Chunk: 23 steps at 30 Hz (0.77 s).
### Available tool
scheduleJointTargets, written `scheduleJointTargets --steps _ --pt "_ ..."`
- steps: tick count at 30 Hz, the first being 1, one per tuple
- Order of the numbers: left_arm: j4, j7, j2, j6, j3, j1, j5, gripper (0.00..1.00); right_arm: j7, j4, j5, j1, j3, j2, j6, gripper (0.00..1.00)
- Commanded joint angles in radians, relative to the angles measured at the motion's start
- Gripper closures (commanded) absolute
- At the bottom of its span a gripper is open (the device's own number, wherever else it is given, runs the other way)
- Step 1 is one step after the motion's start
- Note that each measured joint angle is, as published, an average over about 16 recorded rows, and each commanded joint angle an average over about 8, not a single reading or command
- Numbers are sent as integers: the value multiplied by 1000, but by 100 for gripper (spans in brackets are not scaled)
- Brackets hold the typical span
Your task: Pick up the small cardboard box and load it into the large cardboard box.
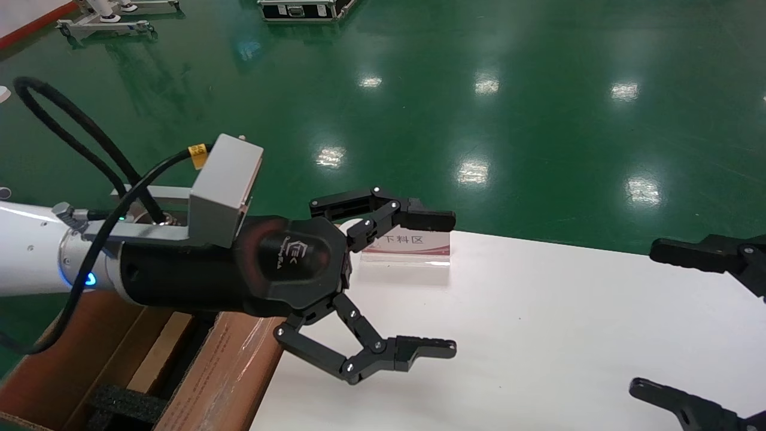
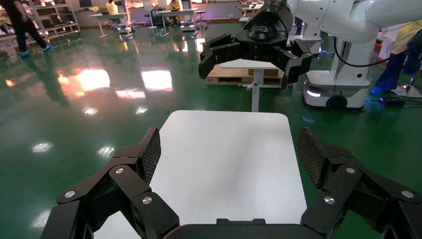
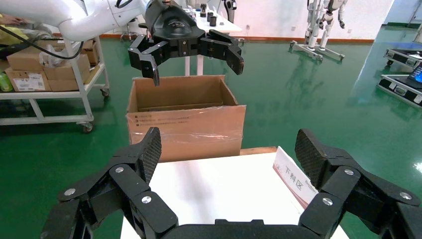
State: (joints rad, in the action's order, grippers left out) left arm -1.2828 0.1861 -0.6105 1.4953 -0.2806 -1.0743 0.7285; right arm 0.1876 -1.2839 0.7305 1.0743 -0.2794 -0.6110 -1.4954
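The big brown corrugated carton [image 3: 185, 121] has glossy tape and black foam inside, beside the white counter [image 1: 538, 335]; shiny green floor [image 1: 479, 90]. Left tool [image 1: 440, 284] and right tool [image 1: 670, 320] both spread wide, empty.

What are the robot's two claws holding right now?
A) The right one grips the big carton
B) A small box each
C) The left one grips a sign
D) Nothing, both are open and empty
D: the left gripper and right gripper both hang open over the white table, nothing between their fingers.
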Motion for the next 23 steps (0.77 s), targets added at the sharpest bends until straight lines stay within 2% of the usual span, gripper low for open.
scheduleJointTargets --steps 1,23 --pt "0 0 0 0 0 0 0 0 0 0 0 0 0 0 0 0" --pt "0 0 0 0 -1 -1 1 0 0 0 0 0 0 0 0 0"
